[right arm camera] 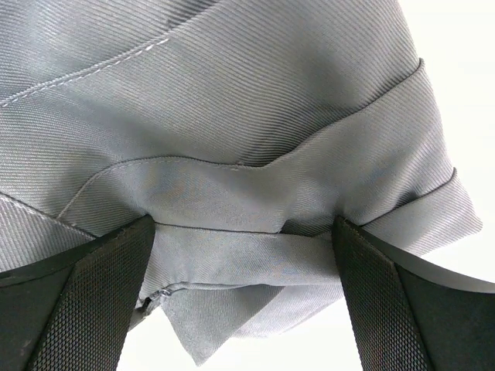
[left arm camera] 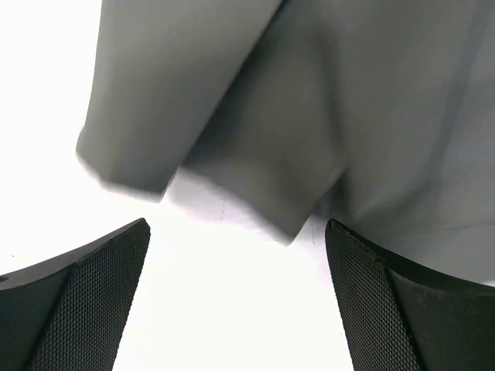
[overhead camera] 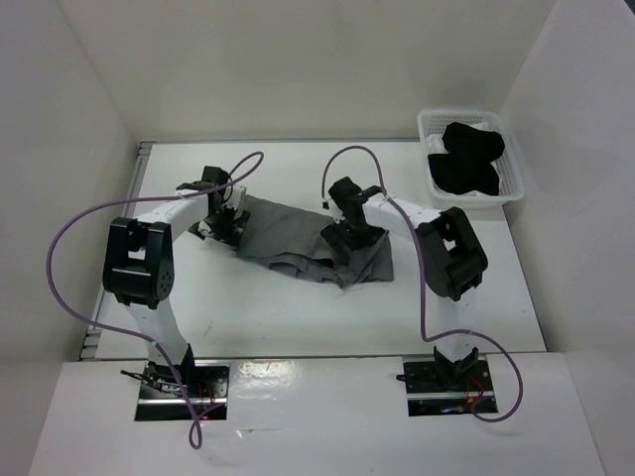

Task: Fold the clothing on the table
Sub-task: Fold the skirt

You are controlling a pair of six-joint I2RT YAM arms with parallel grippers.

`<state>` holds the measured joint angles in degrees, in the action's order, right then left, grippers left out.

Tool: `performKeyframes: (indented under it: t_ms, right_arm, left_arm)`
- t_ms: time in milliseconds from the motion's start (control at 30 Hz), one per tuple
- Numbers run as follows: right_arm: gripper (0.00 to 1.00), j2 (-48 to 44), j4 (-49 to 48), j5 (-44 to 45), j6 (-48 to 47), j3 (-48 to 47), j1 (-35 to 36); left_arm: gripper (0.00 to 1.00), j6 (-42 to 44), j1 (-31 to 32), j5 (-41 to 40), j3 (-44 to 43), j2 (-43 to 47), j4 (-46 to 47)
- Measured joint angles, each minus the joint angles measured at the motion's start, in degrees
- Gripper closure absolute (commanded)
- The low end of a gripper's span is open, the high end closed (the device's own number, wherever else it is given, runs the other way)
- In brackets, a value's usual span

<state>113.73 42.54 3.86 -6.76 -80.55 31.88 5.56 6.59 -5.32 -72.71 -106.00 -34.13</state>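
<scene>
From above, the skirt (overhead camera: 298, 238) lies rumpled in the middle of the table (overhead camera: 298, 312). The left end effector (overhead camera: 223, 220) is at its left edge, and the right end effector (overhead camera: 347, 238) is over its right part. A basket (overhead camera: 517, 188) holding a black garment (overhead camera: 466, 159) stands at the far right corner.

Left wrist: released, its fingers wide apart over bare table, with the skirt's edge just ahead.

Right wrist: released too, with folded skirt layers lying between the spread fingers.

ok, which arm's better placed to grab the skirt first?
Right, probably. The right jaws stand open astride a folded band of the skirt, with fabric between them. The left jaws are open too, but over table, with the skirt's edge just beyond them.
</scene>
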Motion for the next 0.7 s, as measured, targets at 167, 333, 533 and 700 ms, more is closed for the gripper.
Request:
performKeyframes:
  t_ms: [167, 333, 533, 700]
  right_arm:
    - [0.01, -0.07, -1.25, 3.50, -2.62, -0.17, -2.40]
    - [0.01, -0.15, -3.02, 6.21, -5.88, -0.35, -2.45]
    - [0.01, -0.33, -3.41, 4.48, -7.74, -0.44, -2.45]
    - [0.01, -0.46, -3.56, 1.64, -8.20, -0.20, -1.88]
  left_arm:
    - [0.00, 0.00, 0.50, 0.00, 0.00, 0.00, -0.44]
    - [0.00, 0.04, 0.96, 0.02, 0.00, 0.00, -0.83]
    - [0.00, 1.33, 1.07, 1.77, -0.46, 0.79, -1.25]
    - [0.00, 2.12, 0.96, 4.61, -6.88, 0.90, -2.19]
